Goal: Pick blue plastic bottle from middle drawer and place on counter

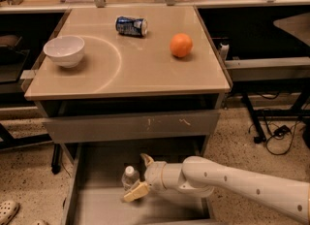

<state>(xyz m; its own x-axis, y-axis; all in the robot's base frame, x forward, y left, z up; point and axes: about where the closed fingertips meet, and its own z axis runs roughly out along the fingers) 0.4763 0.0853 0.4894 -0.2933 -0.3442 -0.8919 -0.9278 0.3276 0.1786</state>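
We've got our gripper (139,177) in the middle drawer (97,207) — fingers (135,192) spread apart, flanking the upright blue plastic bottle (129,175).

The gripper (136,177) sits low in the frame, fingers (136,192) spread. Speckled beige floor (252,161) lies right and left of the fingers; black cables (278,134) trail to their right, a white clog (7,210) far left. Grey-framed workbenches (261,65) stand beyond, under warm light.

Upright white-capped blue plastic bottle (129,177) in middle drawer (97,205), within the spread hand (138,177).
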